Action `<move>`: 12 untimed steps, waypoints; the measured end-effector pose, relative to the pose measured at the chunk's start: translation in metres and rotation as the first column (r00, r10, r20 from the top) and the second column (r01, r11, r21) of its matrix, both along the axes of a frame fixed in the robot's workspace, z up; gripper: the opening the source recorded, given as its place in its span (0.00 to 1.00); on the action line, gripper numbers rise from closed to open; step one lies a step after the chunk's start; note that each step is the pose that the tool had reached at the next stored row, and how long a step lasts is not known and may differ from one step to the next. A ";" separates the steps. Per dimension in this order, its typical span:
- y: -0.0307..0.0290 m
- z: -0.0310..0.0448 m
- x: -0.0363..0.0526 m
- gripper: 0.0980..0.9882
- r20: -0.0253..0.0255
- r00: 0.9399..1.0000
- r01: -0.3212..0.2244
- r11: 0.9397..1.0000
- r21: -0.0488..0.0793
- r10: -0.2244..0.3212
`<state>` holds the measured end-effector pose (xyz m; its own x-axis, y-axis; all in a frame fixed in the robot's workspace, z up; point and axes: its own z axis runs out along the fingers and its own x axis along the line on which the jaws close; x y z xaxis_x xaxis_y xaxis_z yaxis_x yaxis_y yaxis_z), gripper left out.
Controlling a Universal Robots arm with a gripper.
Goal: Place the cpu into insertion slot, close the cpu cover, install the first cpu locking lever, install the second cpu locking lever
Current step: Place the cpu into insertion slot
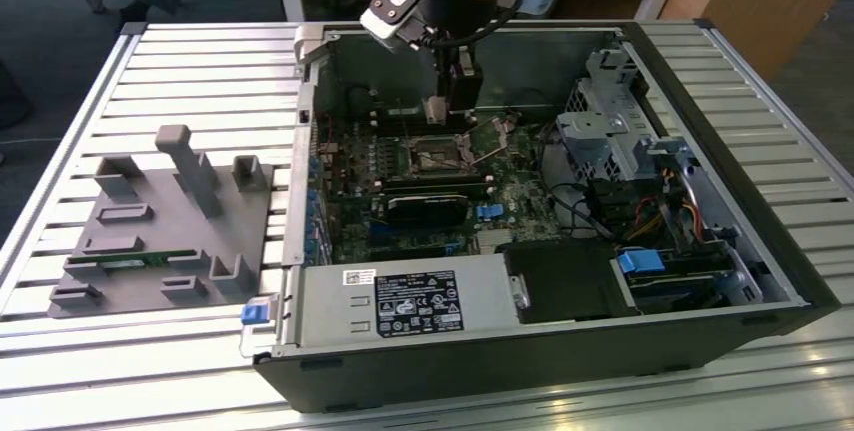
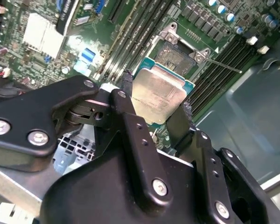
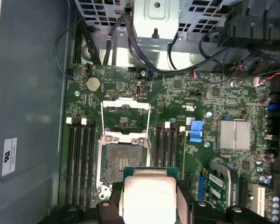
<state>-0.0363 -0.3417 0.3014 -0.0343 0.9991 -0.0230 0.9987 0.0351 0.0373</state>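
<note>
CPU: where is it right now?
In the second wrist view the cpu is clamped in the gripper, held above the motherboard near the open insertion slot.

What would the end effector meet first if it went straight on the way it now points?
The end effector, shut on the cpu, points down at the motherboard. The cpu would likely land first on the open insertion slot or its metal rim; exact alignment is hard to judge.

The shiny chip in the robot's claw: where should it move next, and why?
Probably ease it down toward the insertion slot, lining it up. The gripper holds the cpu above the board, the slot looks empty, and the cpu cover is flipped open.
</note>
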 end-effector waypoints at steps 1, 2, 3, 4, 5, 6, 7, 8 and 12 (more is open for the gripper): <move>0.0011 -0.0021 0.0000 0.49 0.000 1.000 0.000 1.000 0.000 0.000; 0.0026 -0.0039 0.0000 0.49 0.000 1.000 0.000 1.000 0.000 0.000; 0.0039 -0.0057 0.0000 0.49 0.000 1.000 0.000 1.000 0.000 0.000; 0.0047 -0.0074 0.0000 0.49 0.000 1.000 0.000 1.000 0.003 0.000; 0.0052 -0.0086 0.0000 0.49 0.000 1.000 0.000 1.000 0.008 0.000; 0.0054 -0.0100 0.0000 0.49 0.000 1.000 0.000 1.000 0.011 0.000; 0.0056 -0.0117 0.0000 0.49 0.000 1.000 0.000 1.000 0.012 0.000; 0.0060 -0.0131 0.0000 0.49 0.002 1.000 0.000 1.000 0.012 0.000; 0.0105 -0.0186 0.0000 0.49 0.010 1.000 0.000 1.000 0.012 0.000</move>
<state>-0.0363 -0.3311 0.2827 -0.0343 0.9993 -0.0116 0.9983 0.0348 0.0474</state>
